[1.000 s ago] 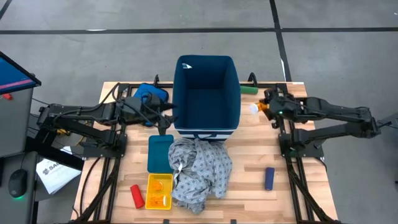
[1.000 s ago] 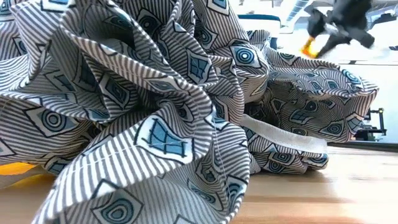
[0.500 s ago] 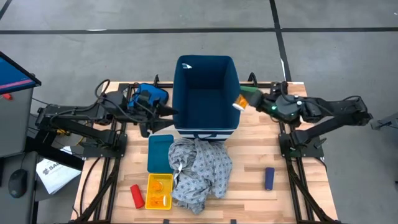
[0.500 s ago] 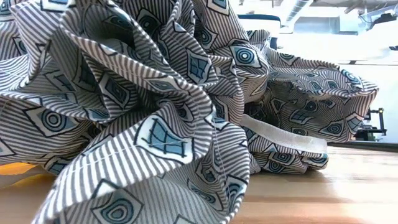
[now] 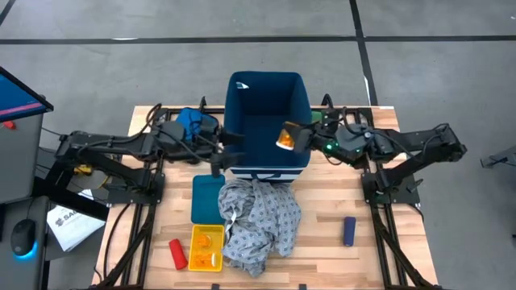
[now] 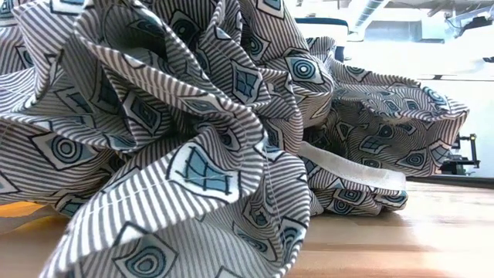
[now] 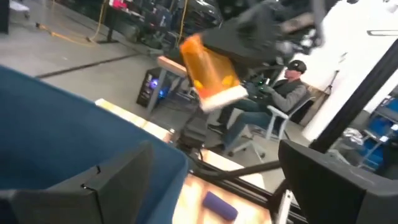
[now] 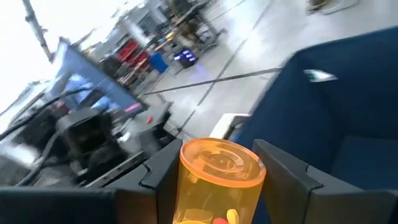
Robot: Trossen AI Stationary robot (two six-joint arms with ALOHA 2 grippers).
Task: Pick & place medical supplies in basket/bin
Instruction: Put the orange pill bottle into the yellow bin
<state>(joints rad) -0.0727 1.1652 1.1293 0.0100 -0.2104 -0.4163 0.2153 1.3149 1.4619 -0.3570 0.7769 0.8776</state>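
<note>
The right gripper (image 5: pixel 297 137) is clamped on a small, translucent orange plastic pill bottle (image 5: pixel 285 137), holding it over the open tall navy-blue fabric bin (image 5: pixel 268 165) at the table's far middle. The bottle looks light, rigid and smooth, so it is best pinched across its round body. The left gripper (image 5: pixel 230 145), fingers spread, waits at the bin's left wall.

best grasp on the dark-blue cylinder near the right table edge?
Grip the dark-blue cylinder across its middle, coming straight down from above. It lies flat and alone on bare table, long axis running roughly front to back, so the tool fingers should close on its two long sides.
</note>
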